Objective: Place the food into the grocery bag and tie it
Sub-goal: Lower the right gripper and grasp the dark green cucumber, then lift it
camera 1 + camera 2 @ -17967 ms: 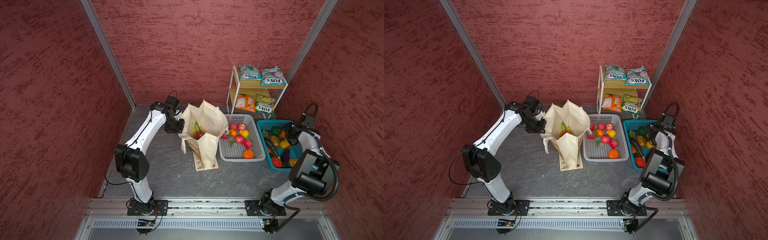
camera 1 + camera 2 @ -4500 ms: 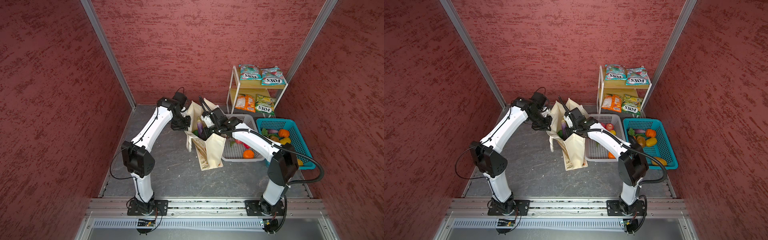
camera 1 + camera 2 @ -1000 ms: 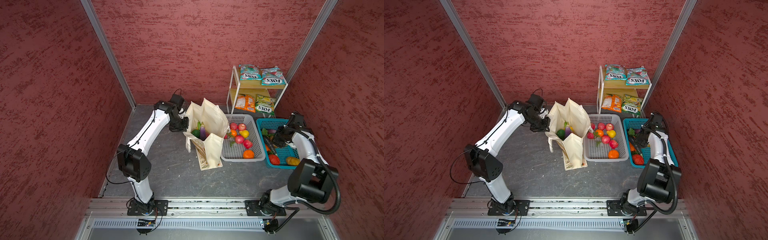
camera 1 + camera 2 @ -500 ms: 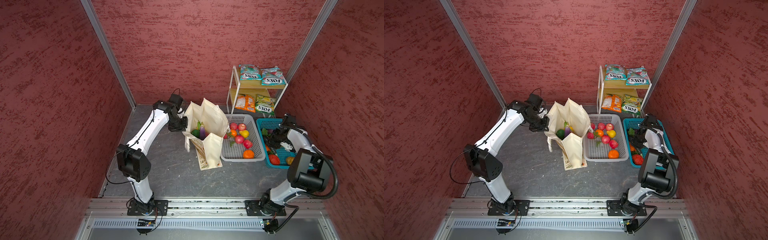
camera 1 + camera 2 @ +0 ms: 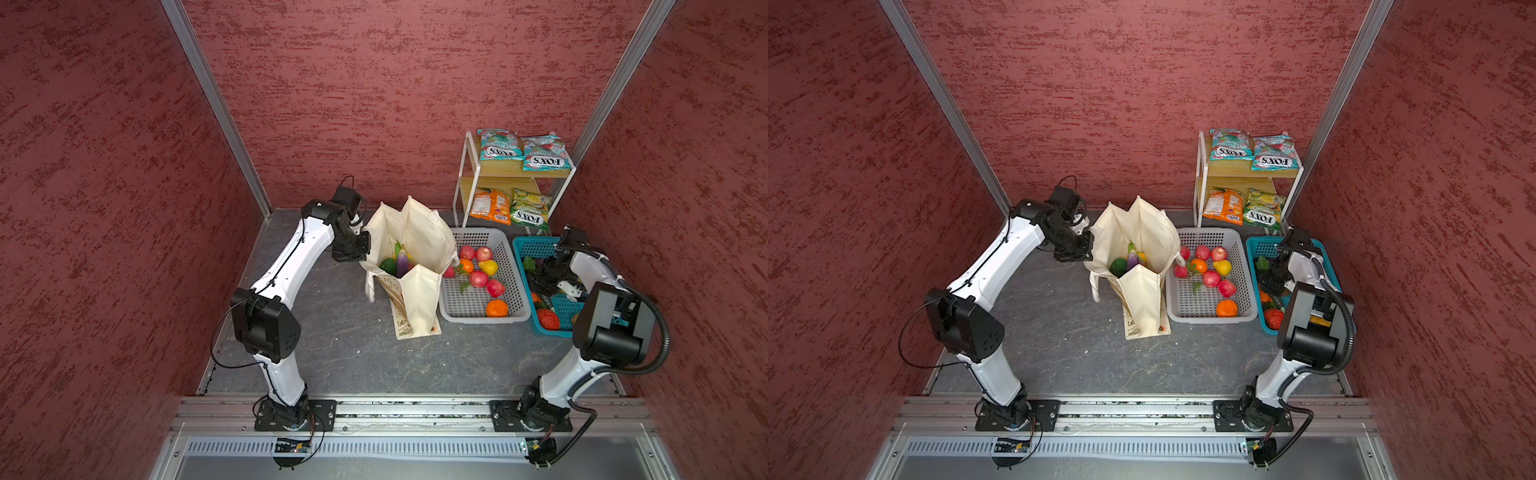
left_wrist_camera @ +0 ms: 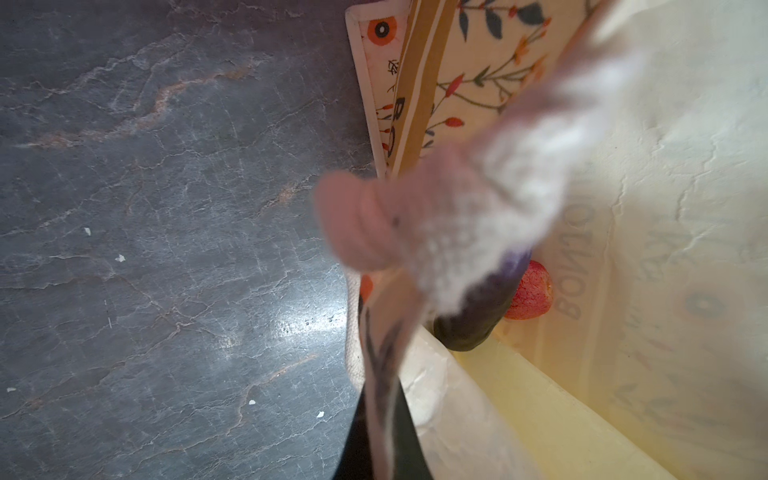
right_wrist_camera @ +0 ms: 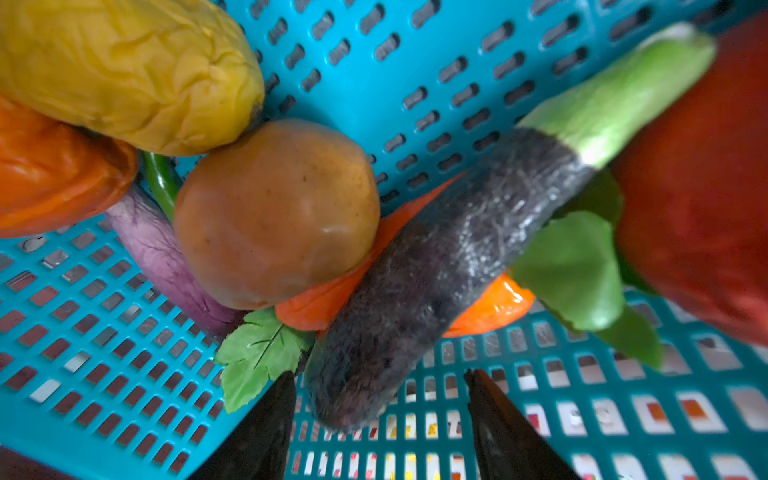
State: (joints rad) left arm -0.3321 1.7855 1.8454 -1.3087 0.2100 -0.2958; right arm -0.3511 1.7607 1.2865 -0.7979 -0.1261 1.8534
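The grocery bag point(image 5: 419, 245) point(image 5: 1144, 237) stands open on the floor, cream with a floral print point(image 6: 490, 62). My left gripper point(image 5: 360, 253) point(image 5: 1086, 251) point(image 6: 380, 399) is shut on its left rim. Inside lie a green fruit point(image 5: 388, 266), a purple aubergine point(image 5: 402, 262) point(image 5: 1131, 259) and a pink-red fruit point(image 6: 530, 297). Two teal-and-red FOX'S packets point(image 5: 498, 145) point(image 5: 542, 153) lie on the top shelf. My right gripper point(image 5: 544, 282) point(image 5: 1268, 282) point(image 7: 378, 374) is open, low in the blue basket. The end of a dark long vegetable point(image 7: 449, 257) with a pale green stem lies between its fingers.
The blue basket point(image 5: 532, 247) point(image 7: 415, 62) also holds a yellow fruit point(image 7: 124, 70), a brown round one point(image 7: 274, 212), orange pieces and a red fruit point(image 7: 706, 208). A grey basket point(image 5: 482, 309) of apples and oranges stands between bag and blue basket. Orange and yellow-green packets point(image 5: 490, 205) lie on the lower shelf.
My right gripper has left the bag, where the purple aubergine now lies. Over the last second it has shifted slightly inside the blue basket. The left gripper keeps hold of the rim.
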